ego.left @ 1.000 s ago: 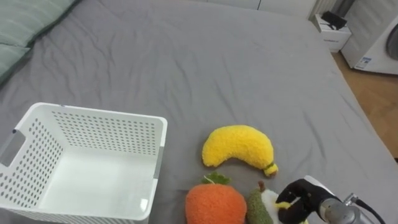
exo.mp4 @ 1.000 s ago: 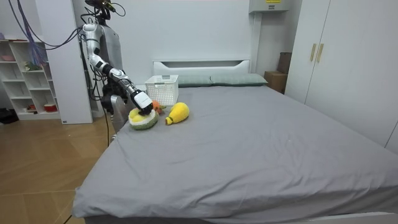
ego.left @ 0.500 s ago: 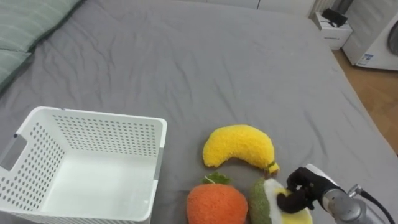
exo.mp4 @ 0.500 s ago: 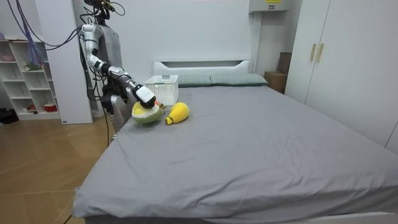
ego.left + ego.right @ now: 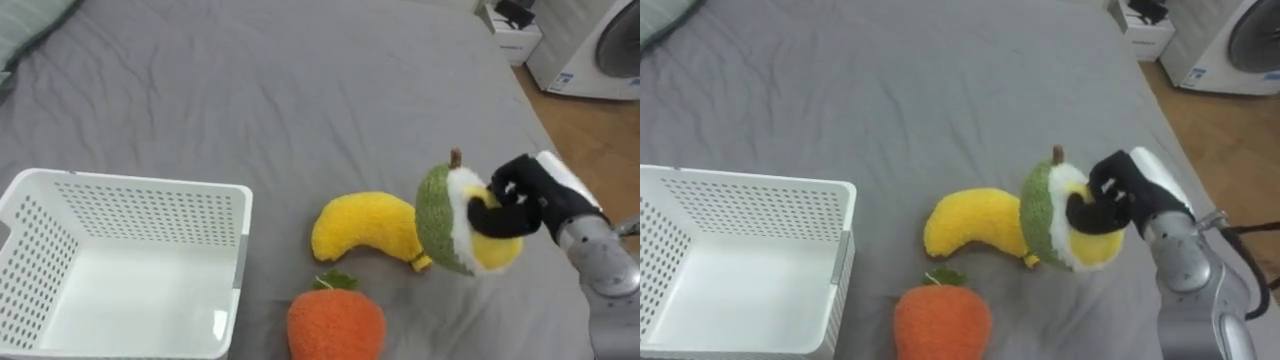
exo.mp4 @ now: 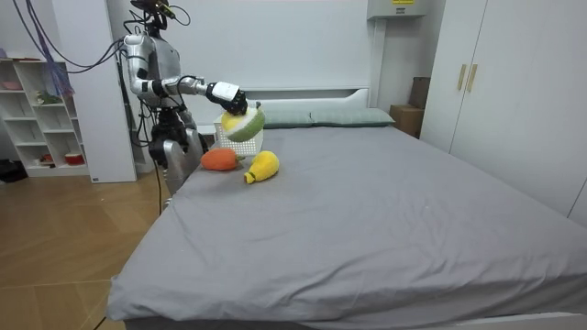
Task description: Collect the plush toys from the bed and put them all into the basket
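Grey bedsheet [image 5: 250, 90] under everything, lightly creased. Nearest the robot lies an orange plush toy [image 5: 335, 323] with a green leaf top. To its left is a white perforated basket [image 5: 150, 215] with nothing in it. Just beyond the orange toy is a yellow banana toy [image 5: 365, 227], flat on the sheet.

Right hand [image 5: 530, 190] has dark fingers curled tight into the yellow middle of a green avocado toy [image 5: 445, 215], stem up, which overlaps the banana's right end in the eye views.

From the eye views I cannot tell height. The room view shows the avocado toy [image 6: 244, 122] held well clear of the sheet, in front of the basket, with the robot standing at the bedside. Beyond are a headboard [image 6: 298, 94], pillows [image 6: 344, 116] and a wardrobe [image 6: 477, 82].
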Motion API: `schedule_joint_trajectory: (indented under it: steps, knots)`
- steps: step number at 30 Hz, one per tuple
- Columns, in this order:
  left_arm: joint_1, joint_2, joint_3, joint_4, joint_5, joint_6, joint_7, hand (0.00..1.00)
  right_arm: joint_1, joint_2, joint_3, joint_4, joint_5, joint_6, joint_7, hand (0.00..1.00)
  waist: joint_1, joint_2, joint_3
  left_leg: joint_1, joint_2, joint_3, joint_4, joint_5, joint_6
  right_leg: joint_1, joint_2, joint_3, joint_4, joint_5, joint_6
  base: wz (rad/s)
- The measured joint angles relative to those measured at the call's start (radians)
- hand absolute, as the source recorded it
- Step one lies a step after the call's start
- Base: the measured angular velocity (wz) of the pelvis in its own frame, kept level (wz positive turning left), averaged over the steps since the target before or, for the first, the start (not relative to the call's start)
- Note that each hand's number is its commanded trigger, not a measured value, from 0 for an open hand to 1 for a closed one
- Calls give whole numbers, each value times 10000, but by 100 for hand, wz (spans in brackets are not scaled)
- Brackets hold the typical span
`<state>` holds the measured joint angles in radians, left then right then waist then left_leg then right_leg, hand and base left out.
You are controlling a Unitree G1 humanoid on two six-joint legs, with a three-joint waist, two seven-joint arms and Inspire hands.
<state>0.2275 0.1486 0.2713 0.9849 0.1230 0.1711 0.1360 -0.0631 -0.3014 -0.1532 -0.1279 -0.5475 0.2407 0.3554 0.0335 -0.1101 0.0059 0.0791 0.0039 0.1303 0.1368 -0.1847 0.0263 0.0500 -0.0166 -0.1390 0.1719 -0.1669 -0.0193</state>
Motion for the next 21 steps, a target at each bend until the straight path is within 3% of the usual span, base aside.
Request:
schedule_joint_trajectory:
  steps: [7,11,19,21]
  knots:
    - [-403,33,-122,395,88,-74,0,0,-1391,-34,627,-689,202,3,237,100,479,80,49,-22,5,-44,3,0,0,-6,6,-78,8,4,-5,1]
    - [-704,19,-206,353,291,-225,-15,0,-2263,-38,1365,-685,182,15,652,100,931,30,14,-327,-22,-346,137,0,0,-141,-4,-327,8,4,-5,16]
    - [-1073,10,-419,273,266,-282,-11,0,-3351,15,3384,-685,125,378,1154,100,2333,-138,0,-540,-97,-957,277,6,0,-65,-114,-944,-39,-5,10,22]
    - [-1063,115,-412,205,262,-283,1,0,-3635,14,3923,-584,111,451,1248,100,2732,-281,73,-575,-151,-1156,292,36,15,-8,-168,-1206,-45,-27,40,24]
